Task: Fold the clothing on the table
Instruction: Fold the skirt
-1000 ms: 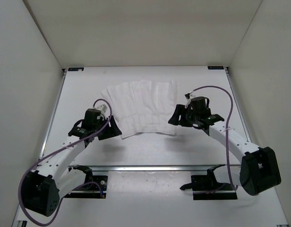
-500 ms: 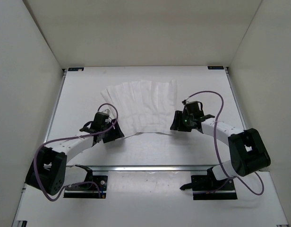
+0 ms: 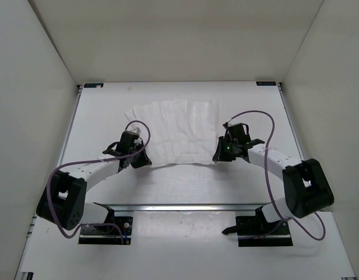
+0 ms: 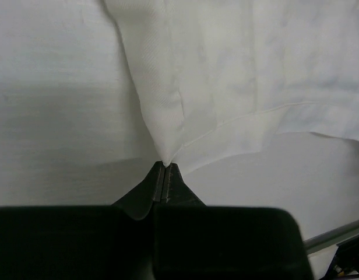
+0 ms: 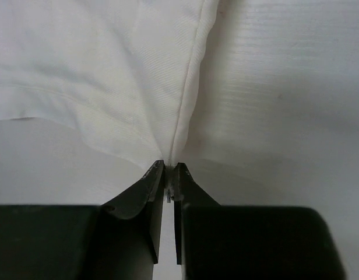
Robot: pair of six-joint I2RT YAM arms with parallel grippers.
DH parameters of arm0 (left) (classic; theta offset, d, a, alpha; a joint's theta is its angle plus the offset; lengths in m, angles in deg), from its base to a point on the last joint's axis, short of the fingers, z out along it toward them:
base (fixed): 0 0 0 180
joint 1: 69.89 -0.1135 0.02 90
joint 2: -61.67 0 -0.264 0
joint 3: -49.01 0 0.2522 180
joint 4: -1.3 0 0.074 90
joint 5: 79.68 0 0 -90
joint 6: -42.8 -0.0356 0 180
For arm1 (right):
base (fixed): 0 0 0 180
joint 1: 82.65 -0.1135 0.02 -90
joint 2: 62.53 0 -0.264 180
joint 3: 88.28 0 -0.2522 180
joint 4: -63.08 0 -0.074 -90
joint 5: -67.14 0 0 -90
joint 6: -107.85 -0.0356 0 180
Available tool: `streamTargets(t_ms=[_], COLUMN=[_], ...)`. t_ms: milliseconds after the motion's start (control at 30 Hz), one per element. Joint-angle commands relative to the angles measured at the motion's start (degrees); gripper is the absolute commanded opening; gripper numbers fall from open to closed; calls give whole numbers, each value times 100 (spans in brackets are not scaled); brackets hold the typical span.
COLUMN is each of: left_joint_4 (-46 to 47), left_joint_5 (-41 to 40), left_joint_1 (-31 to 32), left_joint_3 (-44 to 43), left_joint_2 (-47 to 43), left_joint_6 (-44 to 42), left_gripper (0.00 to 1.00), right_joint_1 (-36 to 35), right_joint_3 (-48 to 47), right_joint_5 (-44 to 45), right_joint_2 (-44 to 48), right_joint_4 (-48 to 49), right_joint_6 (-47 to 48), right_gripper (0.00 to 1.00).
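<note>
Pinching the near left corner of the clothing (image 3: 173,131), the left gripper (image 4: 165,169) has its jaws pressed together on a raised peak of white cloth. The right gripper (image 5: 168,170) is almost closed on the hem at the near right corner. The garment lies fanned out mid-table (image 3: 185,186), between both arms, with a silver rail (image 3: 185,206) nearer the bases. The fingers hide how deep the cloth sits in each grip.

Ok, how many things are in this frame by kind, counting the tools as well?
Garment: 1
Tools: 2, the left tool and the right tool, each shut on a near corner of the garment
Table: 1
Total: 4
</note>
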Motion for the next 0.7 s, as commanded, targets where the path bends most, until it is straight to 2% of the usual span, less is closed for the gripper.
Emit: streamTargets(t_ms=[0,67,133,267,400,500,600,667], left_joint_4=[-489,-1094,-1421,-1851,-2335,-2827,-3433,-3776], left_joint_5=[-181,-384,-411,11,398,468,740,1003], left_joint_1=[-147,-60,-59,45,301,459,197,82], left_joint_3=[-767,-1215,-1296,-709,30,172,190,129], left_joint_2=[-690,-1173,-1524,-2122,-2703,-3712,-4591,-4882], left_joint_6=[-323,-447,-482,-474,-360,-96,36,27], left_gripper=[0,0,0,0,0,0,0,0], right_joint_1=[-21,-38,-21,-109,-810,-1215,-1313,-1094], right_joint_3=[-502,-572,-634,-381,69,288,394,359], right_joint_5=[-23,-67,29,-146,90,161,-250,-688], right_joint_2=[919,1314,1615,1993,2581,3257,3891,4434], right_joint_4=[-288,-455,-719,-1403,-2151,-2686,-3301,-3707], right_joint_6=[102,111,75,23,-258,-564,-768,-742], right_gripper=[0,0,0,0,0,0,0,0])
